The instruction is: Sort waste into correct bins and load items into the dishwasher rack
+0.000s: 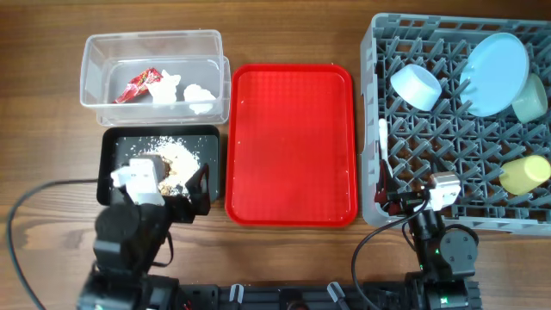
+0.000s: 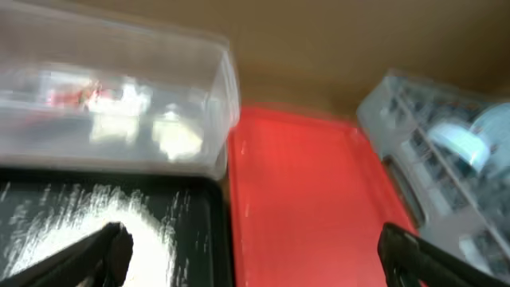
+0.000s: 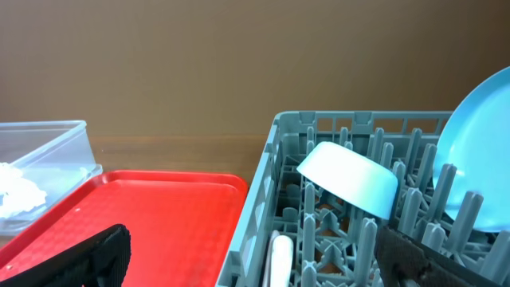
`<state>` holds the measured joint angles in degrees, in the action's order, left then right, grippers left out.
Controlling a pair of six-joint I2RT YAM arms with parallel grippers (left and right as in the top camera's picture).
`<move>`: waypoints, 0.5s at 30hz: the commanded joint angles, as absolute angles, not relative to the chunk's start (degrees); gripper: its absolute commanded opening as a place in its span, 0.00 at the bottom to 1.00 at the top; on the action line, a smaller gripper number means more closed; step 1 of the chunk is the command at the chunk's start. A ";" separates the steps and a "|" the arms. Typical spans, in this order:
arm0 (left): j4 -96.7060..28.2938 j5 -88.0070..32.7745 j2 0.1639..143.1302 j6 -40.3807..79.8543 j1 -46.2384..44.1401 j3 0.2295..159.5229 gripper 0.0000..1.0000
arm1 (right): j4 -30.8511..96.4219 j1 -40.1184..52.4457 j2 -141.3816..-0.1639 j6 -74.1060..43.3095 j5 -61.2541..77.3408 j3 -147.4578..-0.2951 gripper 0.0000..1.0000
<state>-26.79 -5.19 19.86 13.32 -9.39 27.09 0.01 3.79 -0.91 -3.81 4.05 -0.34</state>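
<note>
With wrapper (image 1: pixel 132 89) and tissue (image 1: pixel 182 91) in the far-left tub (image 1: pixel 90 52), scraps (image 1: pixel 176 159) in the black tray (image 1: pixel 120 138), and plate (image 1: pixel 495 73), blue bowl (image 1: pixel 416 86), mint bowl (image 1: pixel 529 99), cup (image 1: pixel 525 174) and a white utensil (image 1: pixel 383 142) in the rack (image 1: pixel 379 34) at right, the job looked nearly done, and left gripper (image 2: pixel 255 267) and right gripper (image 3: pixel 259 263) hung open, empty.

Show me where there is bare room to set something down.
The flat red plastic tray is wholly bare, bordered by the clear plastic tub and shallow black tray on one side and the grey pegged dishwasher rack on the other. Bare wooden table lies left of the tub. The rack is crowded.
</note>
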 commanded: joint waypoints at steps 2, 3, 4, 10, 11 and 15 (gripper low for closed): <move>-12.01 -2.04 8.99 11.94 -8.73 11.84 1.00 | -0.21 3.40 -0.93 -4.54 4.95 -0.32 1.00; -7.35 -0.84 6.76 11.97 -8.73 8.51 1.00 | -0.21 3.40 -0.93 -4.54 4.95 -0.32 1.00; -4.56 0.03 5.17 11.94 -8.73 6.39 1.00 | -0.23 3.40 -0.93 -4.54 4.95 -0.32 1.00; -0.51 3.29 0.14 3.97 -8.78 0.32 1.00 | -0.21 3.40 -0.93 -4.54 4.95 -0.32 1.00; -2.31 2.83 0.14 4.47 -8.78 0.32 1.00 | -0.23 3.40 -0.93 -4.54 4.95 -0.32 1.00; -4.21 -0.58 0.16 4.93 -8.78 0.32 1.00 | -0.21 3.40 -0.93 -4.54 4.95 -0.32 1.00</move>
